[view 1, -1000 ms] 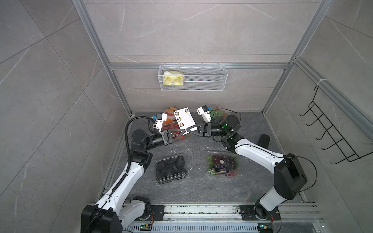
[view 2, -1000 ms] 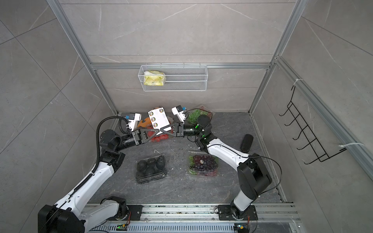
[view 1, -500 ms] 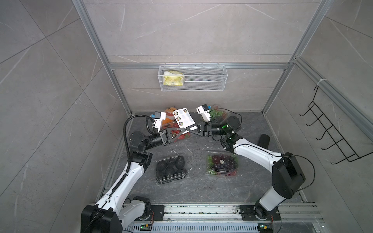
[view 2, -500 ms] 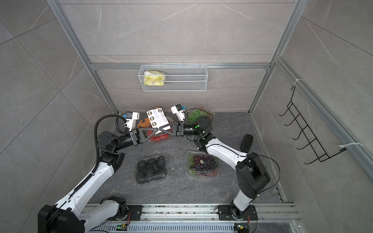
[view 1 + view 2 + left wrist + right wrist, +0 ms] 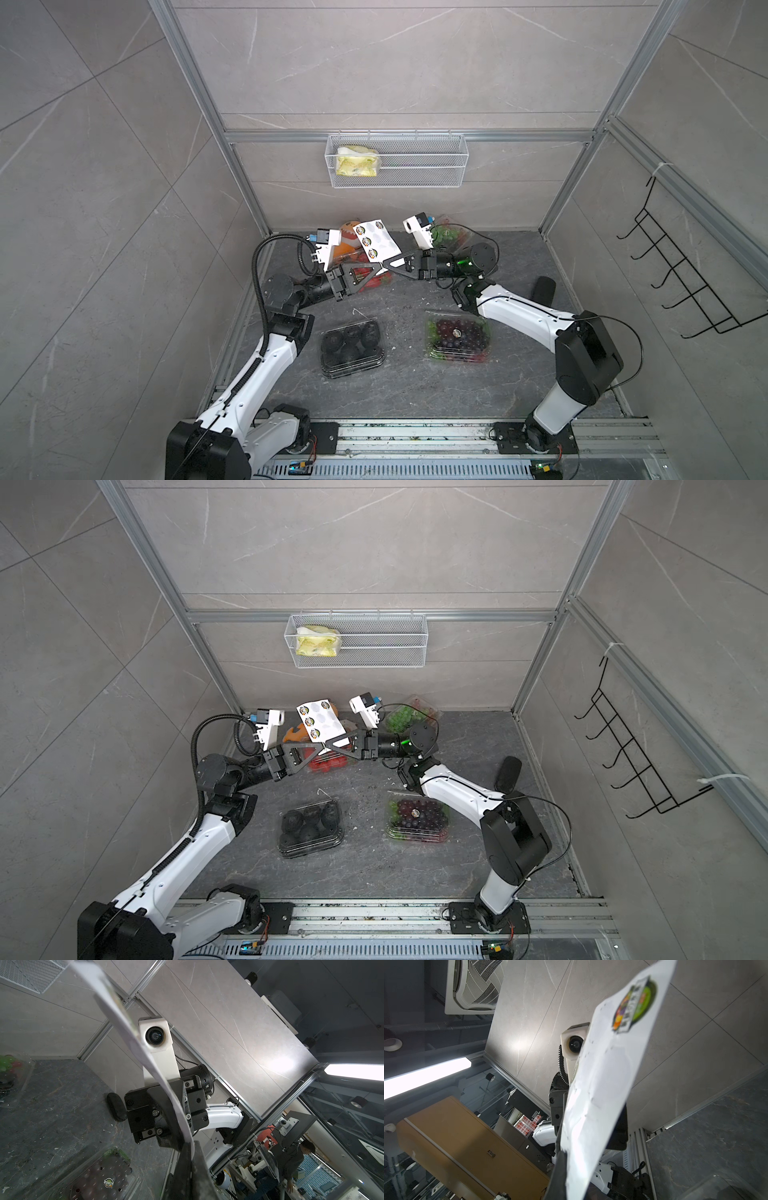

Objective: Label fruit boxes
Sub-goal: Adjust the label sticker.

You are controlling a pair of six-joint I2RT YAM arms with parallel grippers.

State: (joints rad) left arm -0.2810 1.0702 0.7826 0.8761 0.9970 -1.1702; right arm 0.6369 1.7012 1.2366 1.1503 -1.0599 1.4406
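Observation:
A white sticker sheet [image 5: 376, 241] [image 5: 320, 721] is held up over the strawberry box [image 5: 374, 284]. My left gripper [image 5: 376, 266] [image 5: 192, 1153] and right gripper [image 5: 386, 262] [image 5: 564, 1159] meet tip to tip at its lower corner, both shut on it. The green grape box [image 5: 446, 235] lies at the back. Towards the front, the dark fruit box [image 5: 351, 340] lies next to the purple grape box [image 5: 457, 336]. The purple grape box carries a round sticker [image 5: 108, 1182] on its lid.
An orange plush toy [image 5: 347, 245] sits behind the left wrist. A wire basket [image 5: 395, 160] with a yellow packet [image 5: 357, 166] hangs on the back wall. A black oblong object [image 5: 544, 289] lies at the right wall, under a hook rack [image 5: 681, 274].
Both grippers and the sheet between them have risen slightly. Both grips have stayed shut.

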